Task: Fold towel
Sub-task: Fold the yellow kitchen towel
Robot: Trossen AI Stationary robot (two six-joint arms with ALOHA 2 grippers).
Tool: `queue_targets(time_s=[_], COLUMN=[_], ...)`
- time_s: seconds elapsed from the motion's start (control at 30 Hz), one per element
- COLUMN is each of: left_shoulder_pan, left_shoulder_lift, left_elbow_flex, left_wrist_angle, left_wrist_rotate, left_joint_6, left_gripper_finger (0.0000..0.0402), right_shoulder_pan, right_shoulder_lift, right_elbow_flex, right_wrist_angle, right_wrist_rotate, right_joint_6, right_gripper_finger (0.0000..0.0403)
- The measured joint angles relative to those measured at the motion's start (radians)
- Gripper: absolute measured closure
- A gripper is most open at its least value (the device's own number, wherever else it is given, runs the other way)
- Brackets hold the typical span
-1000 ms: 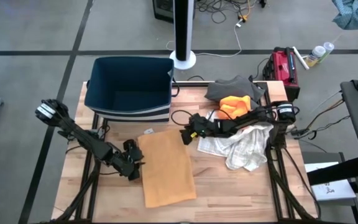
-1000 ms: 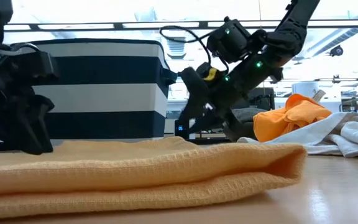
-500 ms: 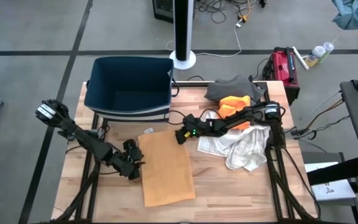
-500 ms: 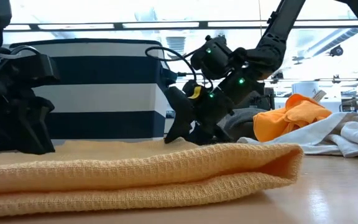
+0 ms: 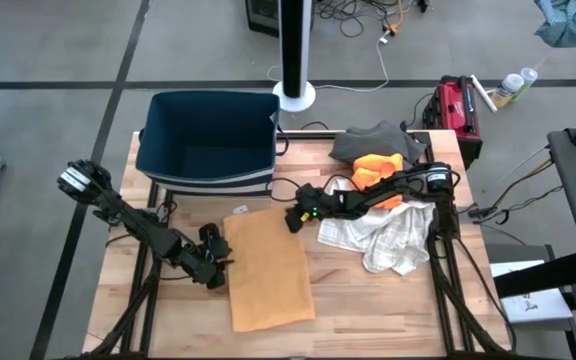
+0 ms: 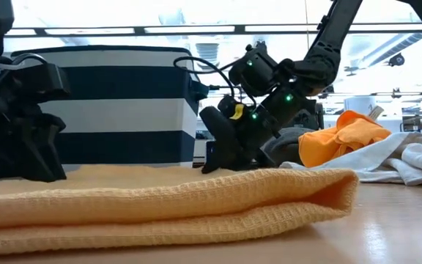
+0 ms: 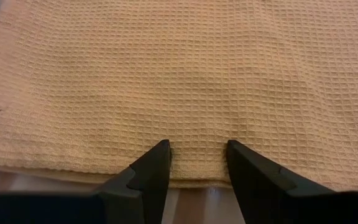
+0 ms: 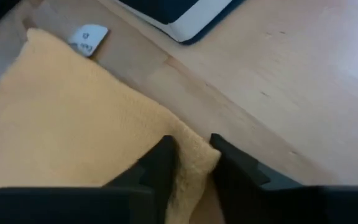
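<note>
The yellow towel (image 5: 268, 268) lies folded on the desk (image 5: 368, 300). The right claw (image 5: 295, 218) pinches its far corner, ready to lift it, I'd guess; the left claw (image 5: 218, 262) rests parted at the side edge, gripping nothing

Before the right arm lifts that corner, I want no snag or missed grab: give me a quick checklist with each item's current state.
1. Right tool at the corner of the yellow towel: ok, its fingers straddle the corner nearest the bin.
2. Corner actually pinched: cannot tell, the fingers look partly closed around the fabric.
3. Left tool placed at the towel's edge: ok, open, fingers resting at the hem on the opposite side.
4. Towel lying flat, already folded once: ok, the low view shows a doubled layer.
5. White towel clear of the yellow one: ok, apart on the table's right.
6. Striped bin clear of the lift path: cannot tell, it stands close behind the corner.
</note>
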Motion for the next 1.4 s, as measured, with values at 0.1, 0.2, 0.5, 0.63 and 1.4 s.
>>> queue_targets(time_s=[0.1, 0.2, 0.5, 0.63, 1.4], left_shoulder_pan=[0.0, 0.0, 0.012, 0.031, 0.193], left_shoulder_lift=[-0.025, -0.083, -0.353, -0.448, -0.432], left_elbow_flex=[-0.002, -0.002, -0.036, -0.106, -0.085], left_wrist_angle=[-0.013, -0.057, -0.16, -0.195, 0.137], left_wrist_rotate=[0.007, 0.009, -0.213, -0.232, 0.011], left_joint_6=[0.011, 0.012, -0.11, -0.227, 0.204], left_gripper_finger=[0.0248, 0.0248, 0.0248, 0.0246, 0.0189], right_shoulder_pan=[0.001, 0.008, 0.143, 0.226, 0.441], right_shoulder_lift=[-0.013, -0.045, -0.127, -0.128, -0.128], right_elbow_flex=[-0.002, -0.004, -0.013, -0.013, -0.008], right_wrist_angle=[-0.005, -0.015, -0.005, -0.009, 0.001], right_wrist_rotate=[-0.015, -0.021, 0.029, 0.088, 0.209], right_joint_6=[-0.068, -0.134, -0.38, -0.5, -1.046], right_gripper_finger=[0.0383, 0.0388, 0.0396, 0.0396, 0.0396])
